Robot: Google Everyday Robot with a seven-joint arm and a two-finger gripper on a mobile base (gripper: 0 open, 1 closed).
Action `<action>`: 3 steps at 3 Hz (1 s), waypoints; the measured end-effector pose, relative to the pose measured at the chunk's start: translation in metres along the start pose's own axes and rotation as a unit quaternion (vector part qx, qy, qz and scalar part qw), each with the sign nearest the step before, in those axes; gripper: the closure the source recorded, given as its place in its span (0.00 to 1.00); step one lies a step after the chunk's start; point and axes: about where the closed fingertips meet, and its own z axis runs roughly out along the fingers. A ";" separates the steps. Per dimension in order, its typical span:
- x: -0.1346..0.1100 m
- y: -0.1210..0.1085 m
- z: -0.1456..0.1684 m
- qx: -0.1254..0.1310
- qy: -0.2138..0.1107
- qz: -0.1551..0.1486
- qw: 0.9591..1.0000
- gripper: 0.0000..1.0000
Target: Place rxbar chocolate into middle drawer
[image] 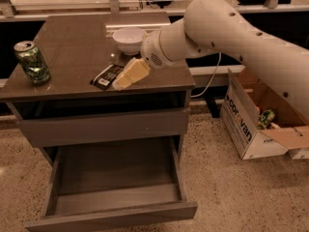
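The rxbar chocolate (105, 76), a flat black-wrapped bar with white print, lies on the table top (72, 42) near its front edge. My gripper (126, 76), cream-coloured at the end of the white arm, is low over the table top just right of the bar, its tip at the bar's right edge. Whether it touches the bar I cannot tell. The middle drawer (116, 170) is pulled open below and holds nothing. The upper drawer (101, 127) above it is closed.
A green drink can (32, 62) stands at the table's left edge. A white bowl (128, 40) sits behind the gripper. An open cardboard box (251, 124) with items stands on the speckled floor to the right.
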 end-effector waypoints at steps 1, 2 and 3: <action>0.005 -0.002 0.042 -0.028 -0.029 0.026 0.999 0.00; 0.012 -0.001 0.074 -0.037 -0.033 0.042 0.998 0.00; 0.018 0.001 0.096 -0.035 -0.023 0.051 0.998 0.00</action>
